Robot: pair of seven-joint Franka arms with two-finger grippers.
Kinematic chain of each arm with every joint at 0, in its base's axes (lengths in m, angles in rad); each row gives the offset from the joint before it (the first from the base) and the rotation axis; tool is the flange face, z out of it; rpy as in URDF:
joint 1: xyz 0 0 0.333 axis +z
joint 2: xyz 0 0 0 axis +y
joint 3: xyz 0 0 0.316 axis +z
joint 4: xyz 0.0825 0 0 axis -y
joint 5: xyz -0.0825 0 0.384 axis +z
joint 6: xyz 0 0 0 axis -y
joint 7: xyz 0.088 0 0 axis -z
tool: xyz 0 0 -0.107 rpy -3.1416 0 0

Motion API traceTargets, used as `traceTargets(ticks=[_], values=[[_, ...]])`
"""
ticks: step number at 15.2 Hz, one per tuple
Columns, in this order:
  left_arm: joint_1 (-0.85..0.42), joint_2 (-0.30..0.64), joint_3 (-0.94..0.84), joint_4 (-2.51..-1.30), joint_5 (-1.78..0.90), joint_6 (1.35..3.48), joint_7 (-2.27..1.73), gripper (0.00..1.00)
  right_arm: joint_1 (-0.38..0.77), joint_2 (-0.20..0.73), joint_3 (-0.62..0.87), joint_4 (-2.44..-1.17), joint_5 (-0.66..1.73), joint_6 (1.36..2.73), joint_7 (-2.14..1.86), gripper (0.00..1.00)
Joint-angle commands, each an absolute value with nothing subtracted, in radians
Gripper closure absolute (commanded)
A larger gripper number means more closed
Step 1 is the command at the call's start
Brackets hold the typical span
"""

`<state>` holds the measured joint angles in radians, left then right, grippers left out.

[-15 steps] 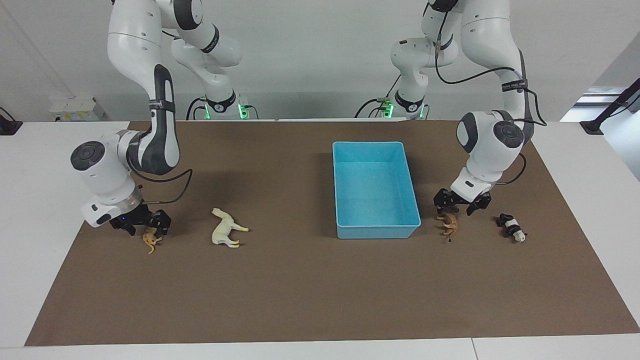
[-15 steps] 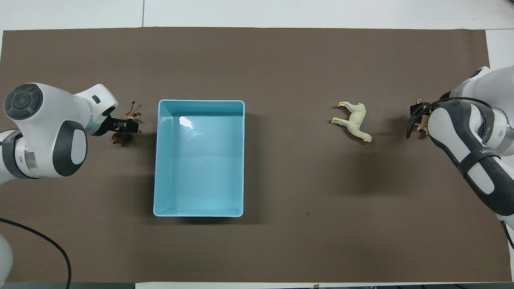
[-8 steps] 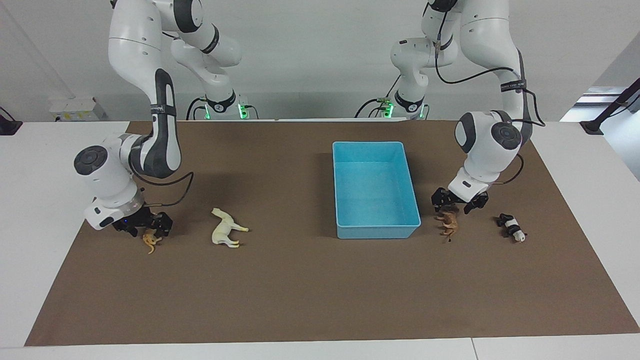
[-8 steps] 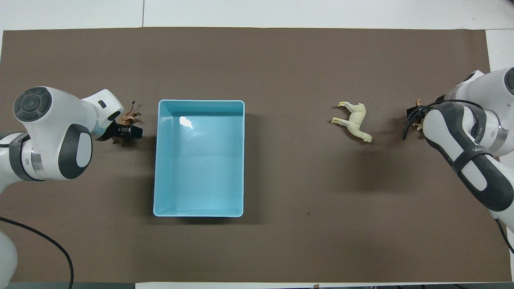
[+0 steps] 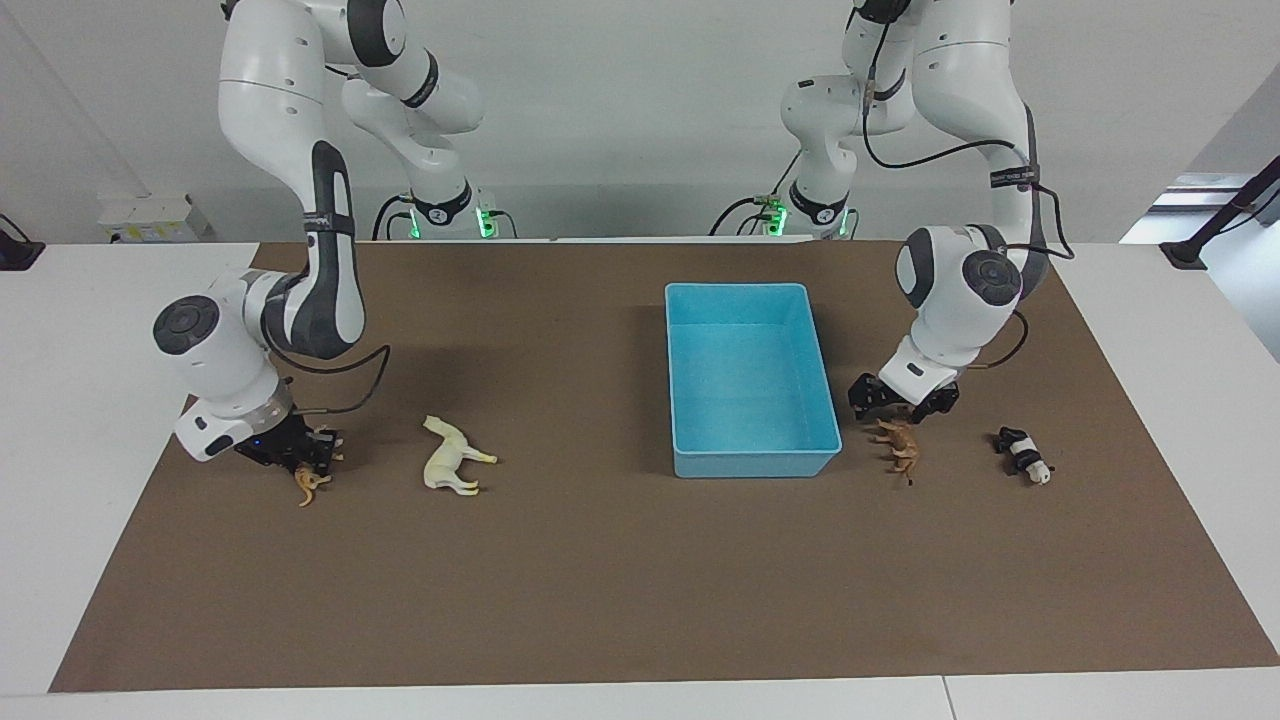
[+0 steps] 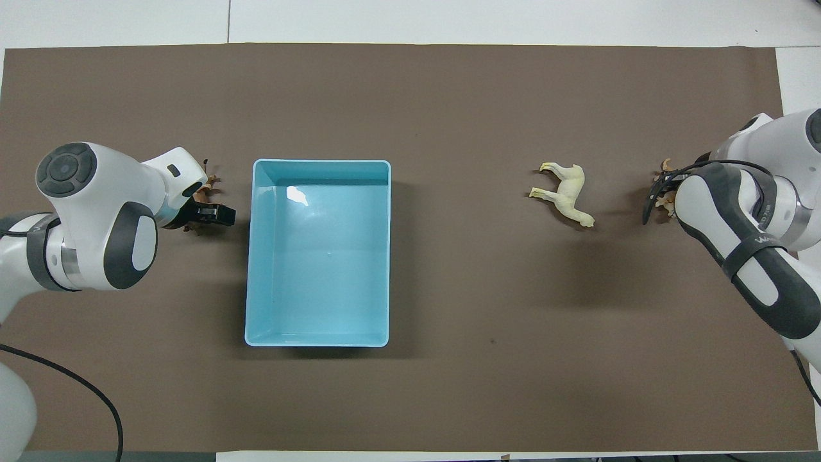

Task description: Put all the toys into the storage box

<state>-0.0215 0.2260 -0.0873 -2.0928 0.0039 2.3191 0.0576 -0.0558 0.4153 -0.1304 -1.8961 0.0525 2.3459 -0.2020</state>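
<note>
two grippers are low over the mat, each at one toy. the left gripper [image 5: 902,400] is directly over the lion [image 5: 898,446], its tips at the end of the lion nearer the robots; whether it touches the toy cannot be told, but its fingers are spread and do not grip it. the lion lies on its side, long axis running roughly toward and away from the robots, just beside the box [image 5: 750,380] on the left arm's end of the table. from this gripper the box lies sideways, toward the table centre, so the likely move is a short lift and a sideways carry over the near wall.

the right gripper [image 5: 300,452] is over the tiger [image 5: 309,484], again at the toy's nearer end; its finger state cannot be told. the tiger lies toward the right arm's end, well apart from the box, with the llama [image 5: 452,458] lying on its side between them. the right arm is the nearer one for both.

the panda [image 5: 1022,453] lies on the mat beside the lion, farther toward the left arm's end; the left arm is nearer.

count: four toys, one each of lion, tiger, llama, panda; one box, holding none; two arms.
</note>
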Motion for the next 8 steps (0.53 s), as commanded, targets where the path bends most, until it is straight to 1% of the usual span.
traceTargets(ticks=[1,2,4,7,8], values=[[-0.025,0.219,-0.077,-2.117,-0.008,2.359,0.051,0.00,-0.058,0.402,-0.132,-1.872,0.069,2.291,-0.235,1.00],[-0.023,0.222,-0.077,-2.117,-0.005,2.362,0.052,0.00,-0.057,0.397,-0.132,-1.846,0.068,2.251,-0.232,1.00],[-0.021,0.230,-0.075,-2.115,0.000,2.370,0.052,0.00,-0.046,0.376,-0.130,-1.763,0.063,2.130,-0.227,1.00],[-0.018,0.256,-0.075,-2.109,0.051,2.428,0.052,0.00,-0.038,0.315,-0.123,-1.662,0.060,1.947,-0.201,1.00],[-0.017,0.265,-0.075,-2.106,0.052,2.445,0.052,0.00,-0.019,0.296,-0.118,-1.613,0.057,1.866,-0.143,1.00]])
